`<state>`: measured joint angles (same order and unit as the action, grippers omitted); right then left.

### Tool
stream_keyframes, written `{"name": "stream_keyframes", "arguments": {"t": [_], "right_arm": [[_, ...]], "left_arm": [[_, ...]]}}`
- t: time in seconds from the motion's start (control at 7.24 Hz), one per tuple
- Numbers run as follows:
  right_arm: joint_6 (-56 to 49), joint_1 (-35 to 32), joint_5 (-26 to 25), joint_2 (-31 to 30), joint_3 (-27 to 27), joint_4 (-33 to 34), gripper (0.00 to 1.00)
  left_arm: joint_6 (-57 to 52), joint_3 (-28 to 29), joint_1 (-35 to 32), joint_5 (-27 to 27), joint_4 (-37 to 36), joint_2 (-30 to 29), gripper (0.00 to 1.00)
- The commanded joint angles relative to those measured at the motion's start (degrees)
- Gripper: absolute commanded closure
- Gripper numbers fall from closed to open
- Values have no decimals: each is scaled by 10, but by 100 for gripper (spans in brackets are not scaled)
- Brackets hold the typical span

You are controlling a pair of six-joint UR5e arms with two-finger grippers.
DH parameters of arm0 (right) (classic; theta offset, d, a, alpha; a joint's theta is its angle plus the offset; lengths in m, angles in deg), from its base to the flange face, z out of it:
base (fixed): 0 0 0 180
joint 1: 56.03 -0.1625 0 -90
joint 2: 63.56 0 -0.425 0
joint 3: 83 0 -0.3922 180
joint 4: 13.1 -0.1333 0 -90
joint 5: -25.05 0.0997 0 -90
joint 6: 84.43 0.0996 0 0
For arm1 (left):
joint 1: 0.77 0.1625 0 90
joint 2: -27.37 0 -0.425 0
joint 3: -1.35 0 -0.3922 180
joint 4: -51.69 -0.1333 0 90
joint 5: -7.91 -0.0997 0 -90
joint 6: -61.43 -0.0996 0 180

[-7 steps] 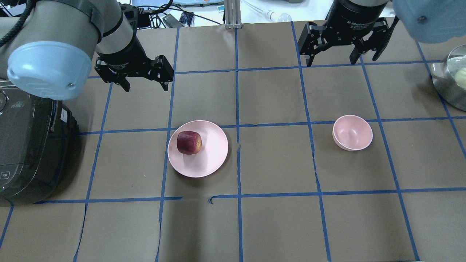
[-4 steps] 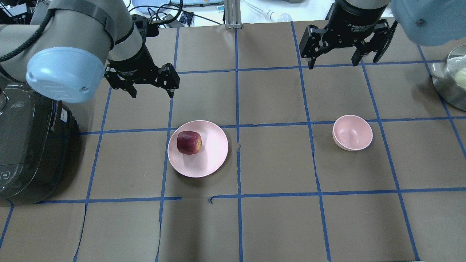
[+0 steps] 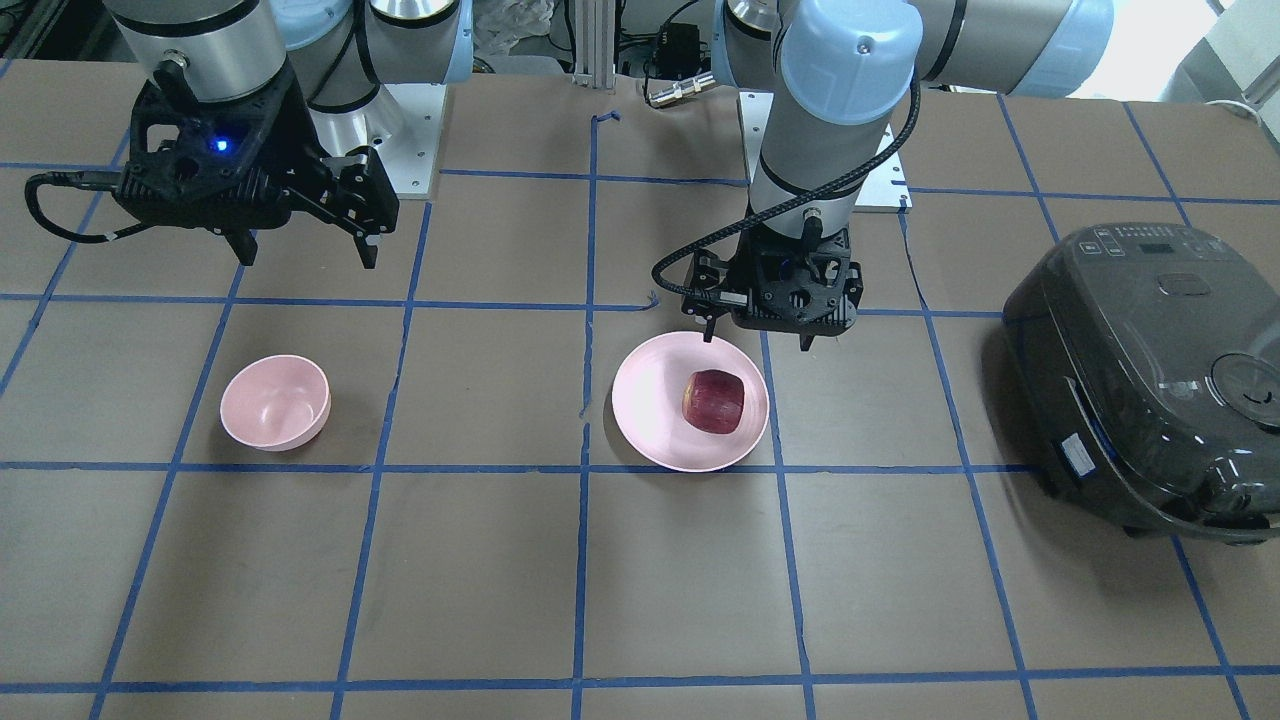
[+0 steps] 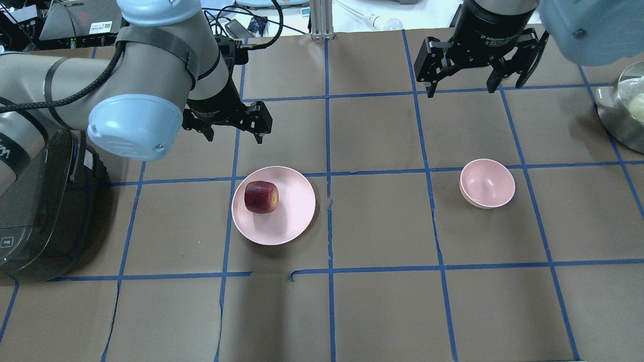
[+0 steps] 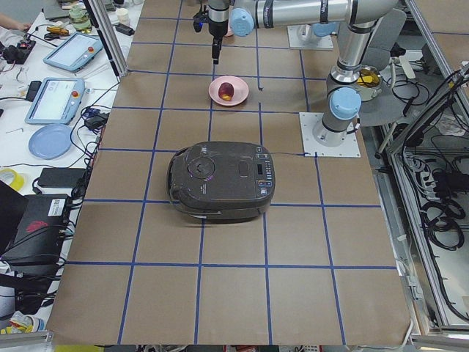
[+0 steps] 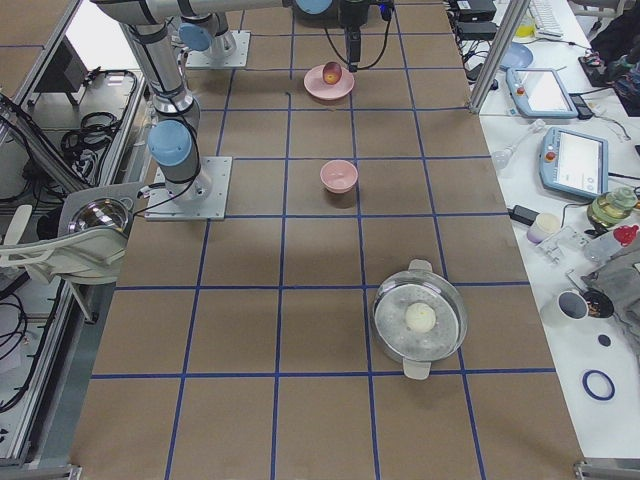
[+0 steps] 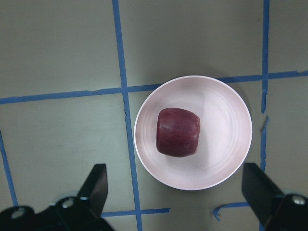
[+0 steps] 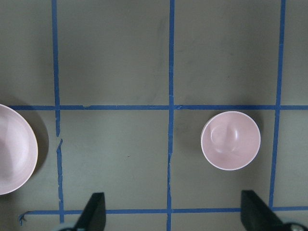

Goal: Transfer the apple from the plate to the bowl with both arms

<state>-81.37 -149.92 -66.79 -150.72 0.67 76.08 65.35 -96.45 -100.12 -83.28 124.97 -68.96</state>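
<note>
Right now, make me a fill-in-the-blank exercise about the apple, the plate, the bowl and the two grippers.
The apple lies on the plate, while the bowl is ____.
The left gripper hangs above the table near the plate with its jaws ____.
The right gripper hangs nearer the ____ than the plate.
Missing words: empty; open; bowl.

Both wrist cameras straight down, sharing plate [image 7: 219, 144]

Left gripper [image 4: 235, 137] points straight down, fingers spread wide. Right gripper [image 4: 460, 90] likewise: downward, fingers fully apart.
</note>
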Motion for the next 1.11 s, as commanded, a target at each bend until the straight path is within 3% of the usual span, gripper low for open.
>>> {"name": "stream_keyframes", "arguments": {"t": [0.0, 0.28, 0.41, 0.69, 0.97], "right_arm": [[-5, 1, 3, 1, 11, -1, 0], [-10, 9, 4, 8, 79, 40, 0], [-24, 26, 4, 12, 131, 107, 0], [-114, 129, 11, 15, 254, 238, 0], [-215, 214, 14, 41, 322, 315, 0]], "left_arm": [[-4, -69, -1, 0, -70, -6, 0], [-1, -139, -1, 10, -178, -40, 0], [-3, -140, -1, 23, -214, -66, 0], [-2, -142, -1, 22, -229, -118, 0], [-1, -142, -1, 19, -229, -132, 0]]}}
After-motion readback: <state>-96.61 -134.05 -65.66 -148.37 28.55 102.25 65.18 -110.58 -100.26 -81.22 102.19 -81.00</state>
